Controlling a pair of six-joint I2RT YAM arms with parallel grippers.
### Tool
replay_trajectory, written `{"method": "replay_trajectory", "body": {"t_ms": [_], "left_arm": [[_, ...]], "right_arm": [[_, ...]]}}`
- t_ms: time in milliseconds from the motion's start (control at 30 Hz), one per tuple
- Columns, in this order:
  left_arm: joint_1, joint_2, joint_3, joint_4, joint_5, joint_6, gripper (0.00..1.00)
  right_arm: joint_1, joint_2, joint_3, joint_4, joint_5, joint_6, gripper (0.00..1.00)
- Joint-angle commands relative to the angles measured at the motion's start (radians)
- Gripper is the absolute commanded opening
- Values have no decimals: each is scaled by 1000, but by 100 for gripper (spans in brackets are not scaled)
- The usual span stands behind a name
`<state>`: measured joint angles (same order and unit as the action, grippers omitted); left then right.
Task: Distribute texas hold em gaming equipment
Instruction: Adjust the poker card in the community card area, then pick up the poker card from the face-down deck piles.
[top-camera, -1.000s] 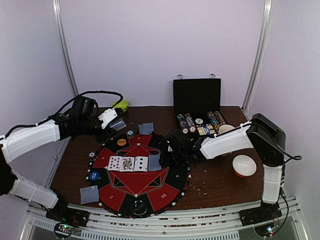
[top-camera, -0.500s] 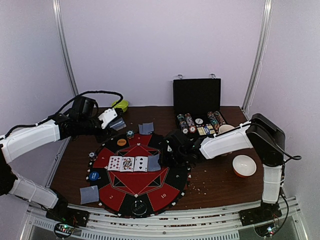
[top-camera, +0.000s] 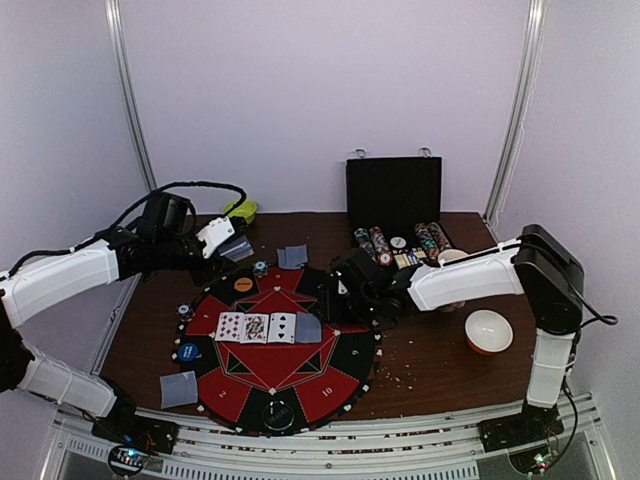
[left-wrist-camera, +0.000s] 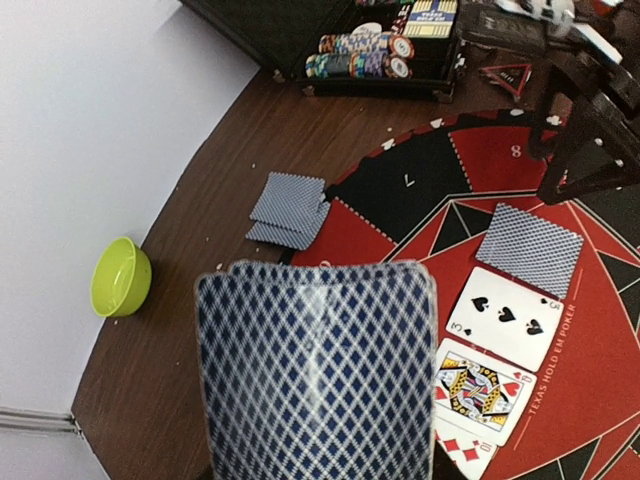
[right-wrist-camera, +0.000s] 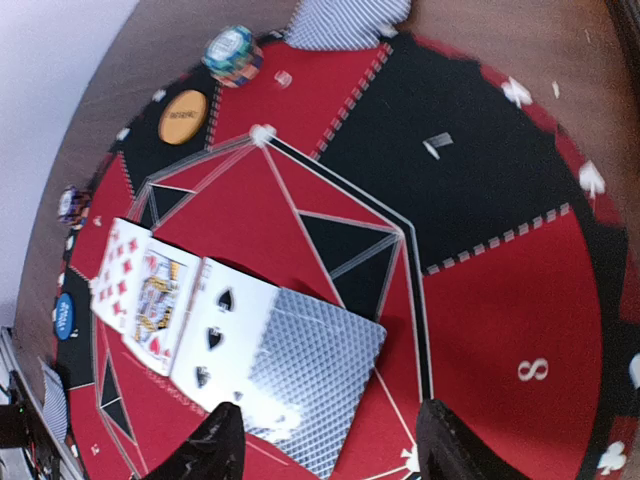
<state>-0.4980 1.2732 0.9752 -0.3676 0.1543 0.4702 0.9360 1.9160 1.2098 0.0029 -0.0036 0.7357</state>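
**Containers.** We are looking at a brown table (top-camera: 430, 360) carrying a round red-and-black mat (top-camera: 352, 352). At the table's far edge, right of centre, an open black case (top-camera: 393, 195) is holding rows of striped poker chips (top-camera: 375, 245) lying on their sides. A green bowl (left-wrist-camera: 122, 277) near the far-left corner is showing a bare interior. An orange bowl (top-camera: 489, 331) by the right edge is showing its white inside.

**Views.** Only the left wrist camera is revealing the red-black triangle (left-wrist-camera: 508, 73), which is lying in front of the case. It also shows two overlapping face-down cards (left-wrist-camera: 290, 208) just off the mat's far rim. The right wrist camera is resolving an orange disc (right-wrist-camera: 184, 117), a small chip stack (right-wrist-camera: 232, 54) and a blue disc (right-wrist-camera: 66, 315) along the mat's rim.

**Jaws.** The left gripper (top-camera: 228, 243) is hovering over the far-left part of the table and is clamping a packet of held cards (left-wrist-camera: 317, 370), whose backs are filling its camera. The right gripper (right-wrist-camera: 330, 420) is standing over the mat with its fingers (right-wrist-camera: 215, 450) spread and gripping nothing. A face-down card (right-wrist-camera: 310, 385) is lying flat on the mat, its near corner between those fingers. It is touching the end of a row of face-up cards (right-wrist-camera: 160, 300).
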Motion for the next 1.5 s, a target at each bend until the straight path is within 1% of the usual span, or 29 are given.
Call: {"method": "replay_trajectory", "body": {"t_ms": [0, 67, 100, 167, 233, 467, 633, 767, 1000, 1033, 1067, 1167, 1300, 1433, 1467], "left_arm": [[6, -62, -14, 37, 133, 68, 38], [6, -69, -18, 21, 187, 89, 38], [4, -69, -18, 6, 217, 102, 38], [-6, -66, -17, -24, 269, 123, 38], [-22, -60, -15, -45, 292, 142, 38], [-31, -46, -9, -57, 300, 151, 38], [-31, -43, -9, -57, 291, 151, 38], [-31, -43, -9, -56, 292, 150, 38], [-31, -40, -11, -56, 291, 153, 38], [-31, -42, -10, -55, 287, 154, 38], [-31, -42, -10, -54, 282, 155, 38], [-30, -43, -9, -53, 265, 156, 38], [-31, -44, -11, -48, 249, 153, 37], [-31, -42, -10, -47, 240, 151, 38], [-31, -41, -11, -47, 239, 151, 37]], "right_arm": [[-13, -113, 170, -30, -83, -319, 64], [-26, -110, 241, -6, -302, -352, 66], [-28, -103, 281, -6, -383, -359, 67], [-28, -83, 362, -31, -492, -378, 67], [-28, -59, 420, -53, -527, -393, 67], [-21, 46, 578, -183, -516, -469, 68], [-14, 121, 664, -237, -543, -515, 68], [-11, 164, 711, -244, -574, -532, 67], [-9, 244, 799, -303, -512, -533, 62], [-8, 250, 804, -308, -507, -534, 61], [-9, 251, 806, -314, -500, -535, 57], [-12, 235, 804, -346, -449, -555, 44], [-22, 179, 748, -360, -386, -563, 36], [-22, 142, 705, -349, -400, -545, 29], [-21, 140, 704, -357, -399, -544, 29]]}}
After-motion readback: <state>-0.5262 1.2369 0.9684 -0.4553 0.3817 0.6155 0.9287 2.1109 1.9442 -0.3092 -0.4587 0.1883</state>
